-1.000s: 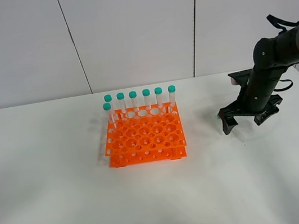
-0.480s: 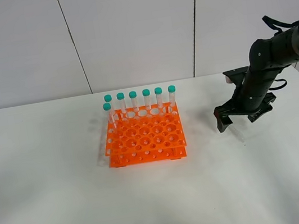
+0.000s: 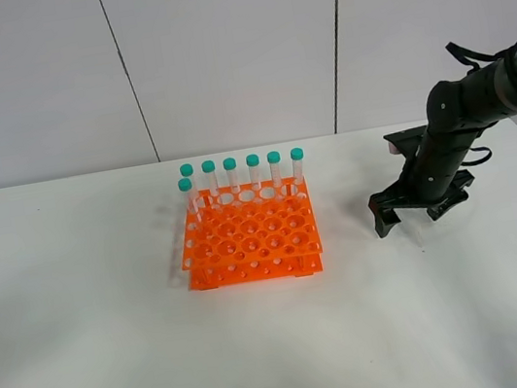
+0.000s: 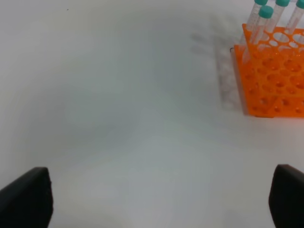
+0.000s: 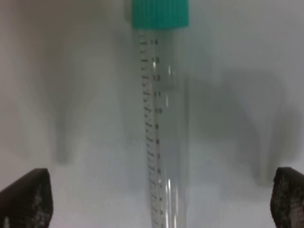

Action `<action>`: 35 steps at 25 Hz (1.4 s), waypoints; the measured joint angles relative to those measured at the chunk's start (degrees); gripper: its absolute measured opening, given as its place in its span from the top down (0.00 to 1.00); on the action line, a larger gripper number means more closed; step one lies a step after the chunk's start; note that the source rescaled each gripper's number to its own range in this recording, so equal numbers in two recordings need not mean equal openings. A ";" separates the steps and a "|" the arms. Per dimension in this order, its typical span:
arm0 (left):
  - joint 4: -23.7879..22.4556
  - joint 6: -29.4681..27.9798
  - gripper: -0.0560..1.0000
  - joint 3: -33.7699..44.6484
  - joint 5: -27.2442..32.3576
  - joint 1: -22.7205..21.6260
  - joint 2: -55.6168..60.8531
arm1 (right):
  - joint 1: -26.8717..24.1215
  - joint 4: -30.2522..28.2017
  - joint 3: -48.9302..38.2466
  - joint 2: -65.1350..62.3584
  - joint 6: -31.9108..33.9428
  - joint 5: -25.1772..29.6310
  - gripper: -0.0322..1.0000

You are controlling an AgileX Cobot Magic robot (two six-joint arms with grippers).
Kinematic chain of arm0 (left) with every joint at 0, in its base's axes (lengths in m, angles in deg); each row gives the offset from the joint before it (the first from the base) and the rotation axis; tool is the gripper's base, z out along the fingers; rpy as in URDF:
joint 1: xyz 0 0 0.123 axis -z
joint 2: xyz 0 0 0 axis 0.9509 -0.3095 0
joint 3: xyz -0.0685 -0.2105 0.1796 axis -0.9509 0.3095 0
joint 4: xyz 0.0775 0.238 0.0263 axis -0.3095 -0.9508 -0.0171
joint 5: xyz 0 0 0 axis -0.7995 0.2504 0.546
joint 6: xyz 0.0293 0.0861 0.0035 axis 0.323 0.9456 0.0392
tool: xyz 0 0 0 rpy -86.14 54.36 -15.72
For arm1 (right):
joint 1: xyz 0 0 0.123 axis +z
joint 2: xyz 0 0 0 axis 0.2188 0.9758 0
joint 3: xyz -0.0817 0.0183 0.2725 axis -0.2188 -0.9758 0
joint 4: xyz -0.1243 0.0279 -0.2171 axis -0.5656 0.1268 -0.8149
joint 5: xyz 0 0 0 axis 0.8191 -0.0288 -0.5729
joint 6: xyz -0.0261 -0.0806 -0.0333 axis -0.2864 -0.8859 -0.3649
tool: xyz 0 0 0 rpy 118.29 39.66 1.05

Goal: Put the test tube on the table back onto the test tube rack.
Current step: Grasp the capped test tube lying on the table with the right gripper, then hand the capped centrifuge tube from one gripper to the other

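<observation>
Right wrist view: the right claw (image 5: pixel 156 199) is sitting wide apart around the test tube (image 5: pixel 161 118) lying on the bench (image 5: pixel 71 95), touching neither side.

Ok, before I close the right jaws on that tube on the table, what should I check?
1. Is the test tube centred between the right gripper jaws: ok.
2. Those jaws open: ok.
3. Jaws low enough to pinch the tube: cannot tell.
4. Is the teal cap on: ok.
5. Empty holes in the test tube rack: ok, most are free.
6. Is the left gripper away from the rack: ok, open over the table.
</observation>
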 joint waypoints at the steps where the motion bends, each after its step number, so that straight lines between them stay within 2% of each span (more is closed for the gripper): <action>1: 0.00 0.00 0.00 0.00 0.00 0.00 0.00 | 0.00 0.00 0.00 0.00 0.00 -0.14 0.00; 11: 0.00 0.00 0.00 0.00 0.00 0.00 0.00 | 0.00 -0.26 0.18 1.41 -0.24 0.09 0.01; 13: 0.00 0.00 0.00 0.00 0.00 0.00 0.00 | 0.00 -0.26 0.18 1.46 -0.24 0.15 0.04; 14: 0.00 0.00 0.00 0.00 0.00 0.00 0.00 | 0.00 -0.37 0.19 1.49 -0.24 0.22 0.10; 16: 0.00 0.00 0.00 0.00 0.00 0.00 0.00 | 0.00 -0.37 0.19 1.49 -0.14 0.52 0.29; 17: 0.00 0.00 0.00 0.00 0.00 0.00 0.00 | 0.00 -0.37 0.19 1.53 -0.02 0.87 0.45; 19: 0.00 0.00 0.00 0.00 0.00 0.00 0.00 | 0.00 -0.37 0.19 1.60 -0.02 1.59 0.85; 20: 0.00 0.00 0.00 0.00 0.00 0.00 0.00 | 0.00 -0.37 0.19 1.60 0.05 1.77 0.97; 21: 0.00 0.00 0.00 0.00 0.00 0.00 0.00 | 0.00 -0.50 0.19 1.60 0.07 1.85 0.94; 25: 0.00 0.00 0.00 0.00 0.00 0.00 0.00 | 0.00 -1.53 0.19 0.28 0.02 2.79 0.95; 29: 0.00 0.00 0.00 0.00 0.00 0.00 0.00 | 0.00 -1.57 0.14 -7.68 -1.44 5.05 0.95; 32: 0.00 0.00 0.00 0.00 0.00 0.00 0.00 | 0.00 0.95 0.14 -15.46 -4.93 7.99 0.95; 35: 0.00 0.00 0.00 0.00 0.00 0.00 0.00 | 0.51 5.80 0.14 -22.42 -11.07 11.08 0.95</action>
